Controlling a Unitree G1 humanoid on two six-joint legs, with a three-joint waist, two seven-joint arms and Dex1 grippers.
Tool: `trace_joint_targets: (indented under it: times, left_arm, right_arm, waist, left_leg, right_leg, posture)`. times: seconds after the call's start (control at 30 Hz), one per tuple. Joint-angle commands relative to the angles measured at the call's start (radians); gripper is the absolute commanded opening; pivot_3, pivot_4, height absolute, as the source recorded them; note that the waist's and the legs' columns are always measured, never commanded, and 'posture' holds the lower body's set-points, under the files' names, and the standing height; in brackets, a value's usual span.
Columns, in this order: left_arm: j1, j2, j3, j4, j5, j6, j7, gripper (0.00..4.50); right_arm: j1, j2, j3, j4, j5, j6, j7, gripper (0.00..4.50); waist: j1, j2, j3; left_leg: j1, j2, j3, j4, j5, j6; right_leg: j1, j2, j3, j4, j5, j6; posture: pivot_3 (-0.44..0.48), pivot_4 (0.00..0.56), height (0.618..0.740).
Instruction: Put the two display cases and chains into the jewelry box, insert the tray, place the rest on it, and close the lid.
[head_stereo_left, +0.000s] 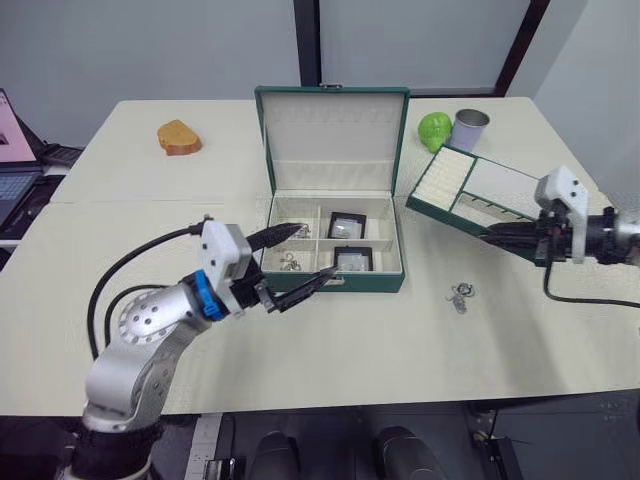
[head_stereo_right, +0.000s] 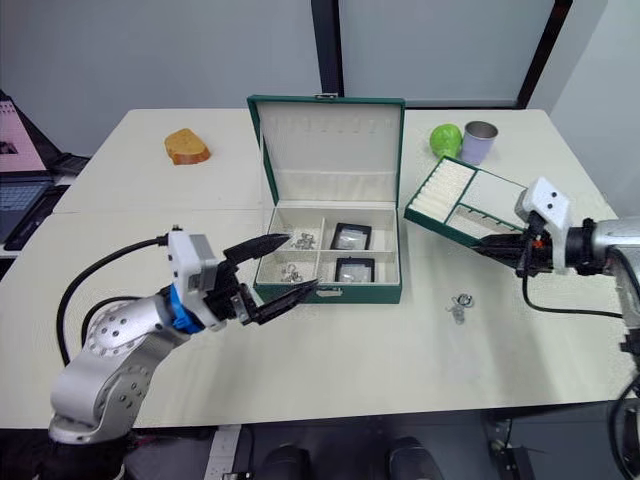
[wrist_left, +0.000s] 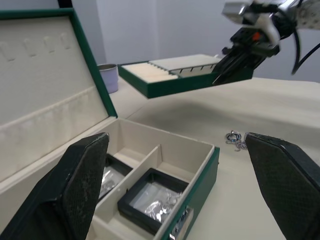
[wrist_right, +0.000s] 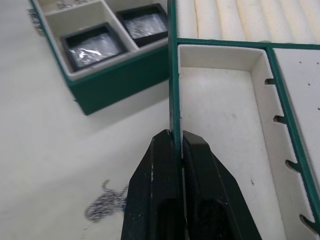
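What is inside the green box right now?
The jewelry box holds two display cases in its right compartments and silvery chains on the left. The compartment floors beneath them are partly hidden.

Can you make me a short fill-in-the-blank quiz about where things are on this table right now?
1. The right gripper pinches the rim of the ____.
2. Both display cases lie inside the jewelry box, whose lid stands ____.
3. The left gripper's fingers are ____, holding nothing.
4. The silvery jewellery heap lies on the ____.

Answers: tray; open; open; table
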Motion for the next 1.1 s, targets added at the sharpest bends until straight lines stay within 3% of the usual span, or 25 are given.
trace_joint_targets:
  times: [0.03, 0.17, 0.3, 0.73, 1.1]
  left_arm:
    - [0.075, 0.002, 0.05, -0.102, -0.034, 0.001, 0.043, 4.5]
    - [0.142, -0.006, 0.079, -0.149, -0.05, 0.009, 0.098, 4.5]
    - [0.226, -0.002, 0.102, -0.192, -0.044, 0.003, 0.137, 4.5]
    - [0.456, -0.079, 0.205, -0.297, -0.058, -0.037, 0.26, 4.5]
    - [0.49, -0.096, 0.189, -0.336, -0.036, -0.047, 0.315, 4.5]
  right_arm:
    - [0.026, -0.05, -0.047, -0.197, 0.115, 0.117, 0.005, 0.03]
    - [0.011, -0.037, -0.014, -0.283, 0.173, 0.17, -0.029, 0.03]
    - [-0.098, 0.054, 0.111, -0.295, 0.171, 0.189, -0.084, 0.03]
    - [-0.369, 0.334, 0.471, -0.089, -0.022, 0.087, -0.138, 0.03]
    - [-0.429, 0.441, 0.562, 0.082, -0.137, -0.022, -0.11, 0.03]
  waist:
    - [0.004, 0.0, 0.0]
    - [0.016, 0.0, 0.0]
    - [0.014, 0.0, 0.0]
    - [0.015, -0.001, 0.001]
    - [0.015, -0.001, 0.001]
  left_leg:
    - [0.0, 0.0, 0.0, 0.0, 0.0, 0.0]
    - [0.0, -0.001, 0.0, 0.0, 0.0, 0.0]
    - [0.001, -0.001, 0.0, 0.0, 0.0, 0.0]
    - [0.0, 0.0, 0.0, 0.0, 0.0, 0.0]
    - [0.0, 0.0, 0.0, -0.001, 0.0, 0.0]
  right_leg:
    - [0.0, 0.0, 0.0, 0.0, 0.0, 0.0]
    - [0.001, 0.0, 0.001, -0.001, 0.0, 0.0]
    - [0.001, 0.0, 0.002, -0.001, 0.0, 0.0]
    - [-0.003, 0.0, 0.003, -0.001, 0.0, 0.0]
    - [-0.004, 0.0, 0.003, 0.001, 0.0, 0.0]
  posture:
    - [0.0, 0.15, 0.74]
    - [0.0, 0.15, 0.74]
    - [0.0, 0.15, 0.74]
    - [0.0, 0.15, 0.74]
    - [0.0, 0.15, 0.74]
